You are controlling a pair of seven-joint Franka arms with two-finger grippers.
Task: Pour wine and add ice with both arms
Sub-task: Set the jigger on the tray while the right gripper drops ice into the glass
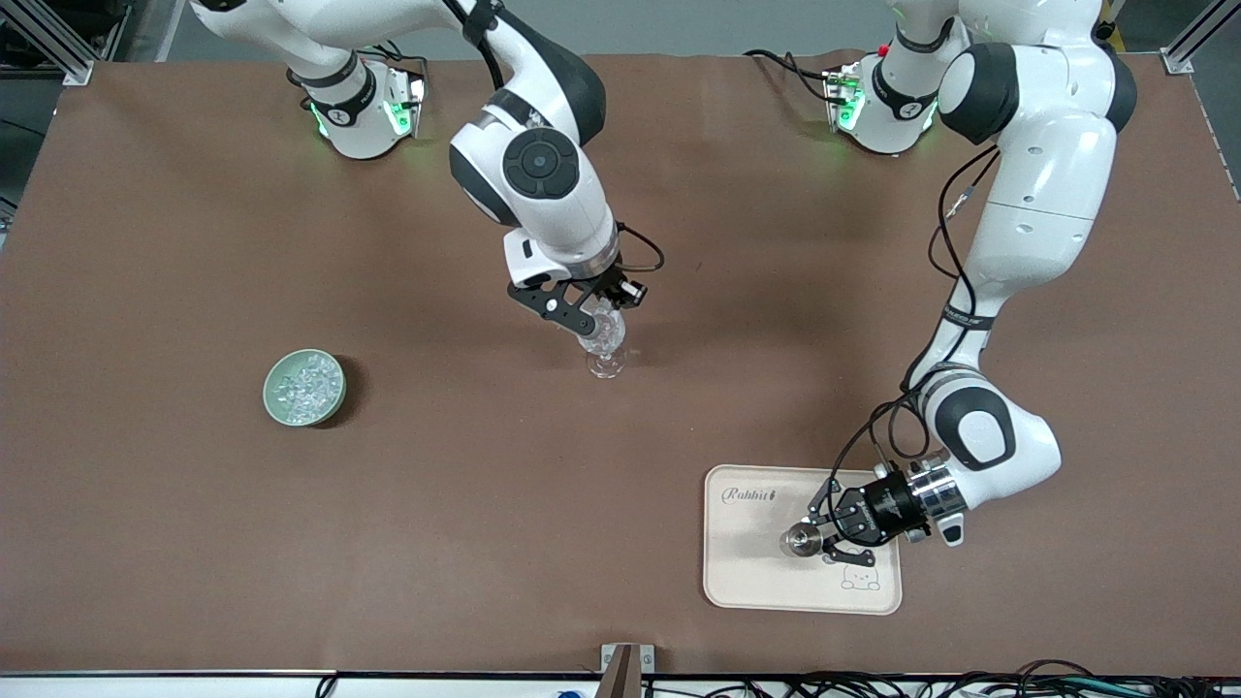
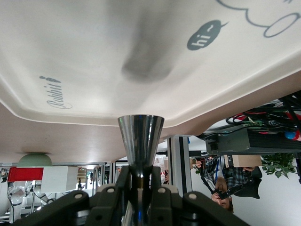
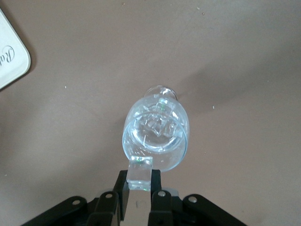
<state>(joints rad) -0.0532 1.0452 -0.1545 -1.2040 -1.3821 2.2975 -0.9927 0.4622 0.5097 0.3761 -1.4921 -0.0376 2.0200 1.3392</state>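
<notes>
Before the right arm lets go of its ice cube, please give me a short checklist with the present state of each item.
1. Right gripper shut on an ice cube: ok.
2. Cube over the mouth of the glass: cannot tell; the right wrist view shows it at the rim's edge, not over the middle.
3. Glass upright on the table: ok.
4. Ice already in the glass: ok; chunks show inside.
5. Left gripper away from the glass: ok; it is over the tray, shut on a metal cup.
6. More ice in the bowl: ok.
</notes>
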